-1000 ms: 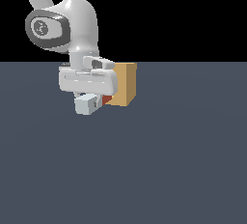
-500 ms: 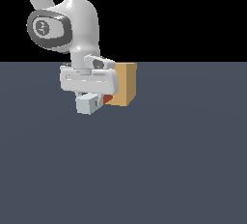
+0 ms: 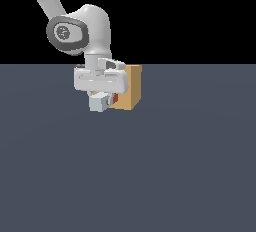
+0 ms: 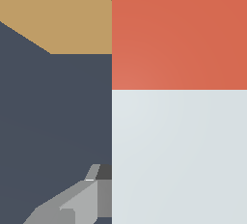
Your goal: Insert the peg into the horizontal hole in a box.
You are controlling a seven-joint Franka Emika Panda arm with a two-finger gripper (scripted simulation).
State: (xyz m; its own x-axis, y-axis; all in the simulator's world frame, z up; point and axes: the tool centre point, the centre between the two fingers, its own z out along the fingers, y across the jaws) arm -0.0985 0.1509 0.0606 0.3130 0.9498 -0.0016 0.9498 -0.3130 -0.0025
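Observation:
The tan box (image 3: 131,88) stands on the dark floor, partly behind my arm. My gripper (image 3: 99,102) is shut on the peg (image 3: 100,103), held level just above the floor. The peg's pale end faces the camera and its red-orange end (image 3: 115,98) meets the box's face. In the wrist view the peg (image 4: 178,155) fills much of the picture, pale with its red-orange end (image 4: 178,32) running up to the box (image 4: 58,10). One finger (image 4: 77,201) shows beside the peg. The hole is hidden behind the peg and my hand.
The dark grey floor (image 3: 150,176) stretches all around the box. My arm's white links (image 3: 80,31) rise above the hand towards the exterior view's left.
The peg has slid a little further towards the box; less of its red-orange end shows than one second ago. The hand has shifted slightly towards the box.

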